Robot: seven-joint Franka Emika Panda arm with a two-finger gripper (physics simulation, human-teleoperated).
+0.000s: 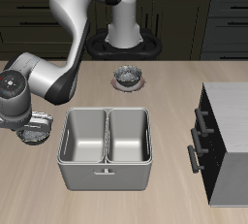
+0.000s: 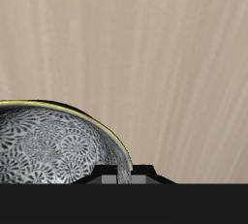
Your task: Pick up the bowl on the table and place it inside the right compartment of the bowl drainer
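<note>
The bowl, speckled silver-grey with a light rim, is off to one side of the bowl drainer, just above the table. My gripper comes down on it from above and is shut on its rim. The wrist view shows the bowl's patterned inside very close, with the rim running into my gripper, whose fingers stand close together. The drainer is a light-grey tub with two square wells. Its right compartment is the well farther from the bowl, and both wells hold nothing.
A smaller, darker speckled bowl sits on a pale disc farther back, behind the drainer. A dark boxy cabinet with bar handles stands on the far side of the drainer from my gripper.
</note>
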